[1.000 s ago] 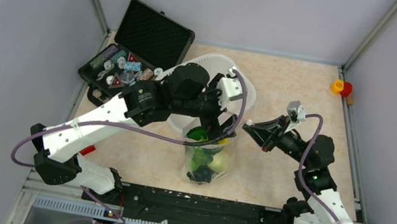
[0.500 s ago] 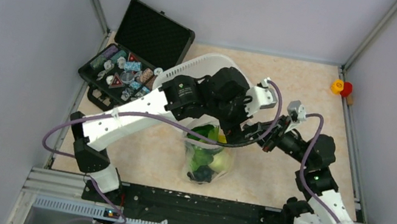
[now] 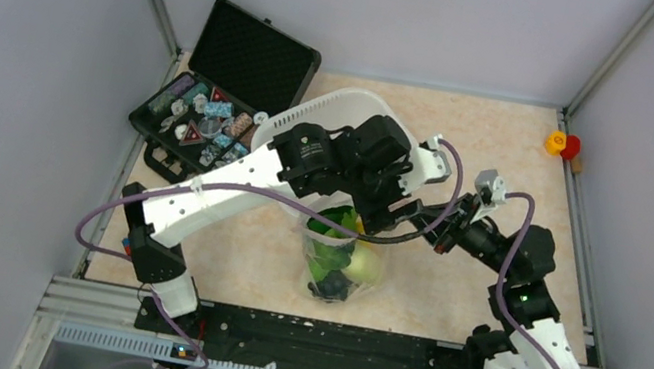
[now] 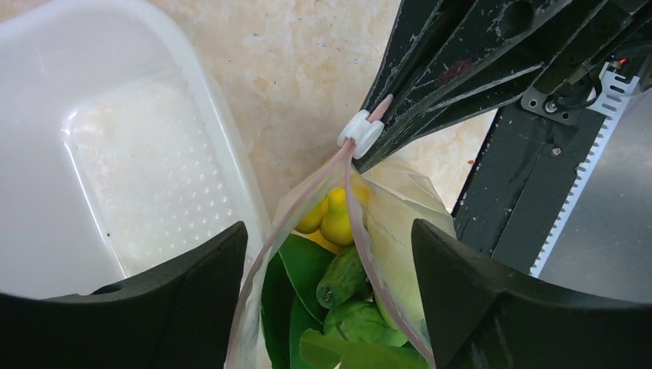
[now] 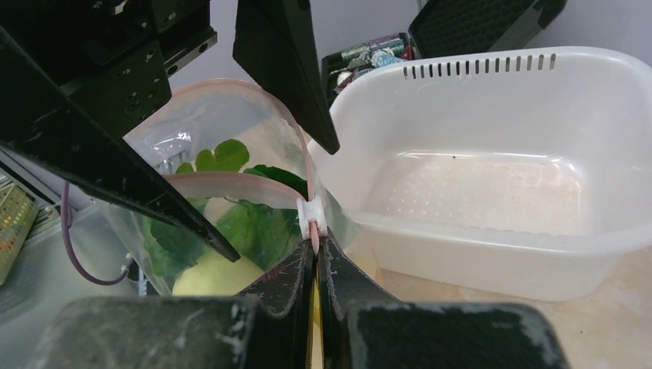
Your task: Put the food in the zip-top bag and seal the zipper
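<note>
Straddling the zip-top bag [image 3: 341, 263] mouth now with left gripper [image 4: 327, 231] spread wide, swung in from the tub [image 3: 336, 110] at 11 o'clock, pinching the zipper [image 4: 304, 204] end by the slider [image 4: 360, 132] at 3 o'clock in clenched right gripper [image 5: 315, 244], food [image 4: 338, 280] inside, likely ready to seal.

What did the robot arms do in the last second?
The left gripper, open, swung right across the zip-top bag's mouth toward the right gripper. Nothing was grabbed or let go. The right gripper hardly moved, shut on the zipper's end. The bag, tub and black case stayed put.
</note>
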Robot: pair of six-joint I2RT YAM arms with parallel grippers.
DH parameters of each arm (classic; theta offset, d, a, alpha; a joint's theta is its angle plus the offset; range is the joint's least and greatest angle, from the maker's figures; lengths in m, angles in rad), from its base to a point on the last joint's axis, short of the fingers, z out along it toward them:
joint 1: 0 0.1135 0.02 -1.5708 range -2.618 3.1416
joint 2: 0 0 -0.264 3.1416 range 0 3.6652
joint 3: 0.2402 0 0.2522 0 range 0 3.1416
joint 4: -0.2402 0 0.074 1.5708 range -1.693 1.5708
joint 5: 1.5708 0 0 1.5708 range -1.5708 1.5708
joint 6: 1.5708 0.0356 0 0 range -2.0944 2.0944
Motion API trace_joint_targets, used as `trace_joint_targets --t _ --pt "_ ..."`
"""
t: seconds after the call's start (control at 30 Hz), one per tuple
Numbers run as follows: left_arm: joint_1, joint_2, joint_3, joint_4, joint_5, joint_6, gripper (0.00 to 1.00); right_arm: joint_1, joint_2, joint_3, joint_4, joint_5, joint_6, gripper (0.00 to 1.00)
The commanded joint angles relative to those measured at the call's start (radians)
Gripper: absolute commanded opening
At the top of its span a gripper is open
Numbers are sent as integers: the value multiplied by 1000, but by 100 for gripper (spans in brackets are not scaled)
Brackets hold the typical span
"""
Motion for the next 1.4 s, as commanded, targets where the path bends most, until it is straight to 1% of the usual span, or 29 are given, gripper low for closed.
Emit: trace_joint_targets --t 0.0,0.13,0.2,0.3,0.43,0.47,0.53,0.63,0.7,0.83,0.97,1.0,1.07,1.13,1.23,1.37 --pt "-3 -38 42 -13 2 22 72 6 -15 50 32 11 -10 0" --pt "-3 -52 45 -13 8 28 52 6 -13 50 33 12 -12 0" --pt "-3 -57 41 -16 9 33 45 6 -13 50 31 12 -12 0" --pt "-3 -64 39 -24 10 39 39 6 -13 49 30 12 -13 0" --pt "-4 -82 25 2 12 43 24 7 -11 47 38 1 -12 0" --pt "-3 -83 25 6 20 49 19 6 -11 46 45 -8 -10 0" --pt "-3 -82 23 11 31 59 8 6 -12 41 66 -34 -3 0" --pt "-3 -81 9 15 49 71 2 6 -13 36 87 -61 2 0" --pt "-3 -77 1 16 58 71 0 6 -13 33 93 -74 1 0" --pt "-4 -89 -29 42 79 66 0 6 -10 27 116 -90 1 0" --pt "-3 -119 -60 77 108 72 0 6 15 40 92 -95 -30 16" --pt "-3 -124 -62 79 112 75 0 6 25 45 81 -102 -42 17" --pt "-3 -124 -67 79 111 76 0 6 40 63 44 -113 -74 16" --pt "-3 -122 -68 76 107 79 0 6 46 76 14 -112 -101 8" --pt "-3 -122 -73 75 104 78 0 6 37 84 -13 -116 -128 0" --pt "-3 -127 -79 76 103 80 0 6 14 87 -46 -135 -159 0"
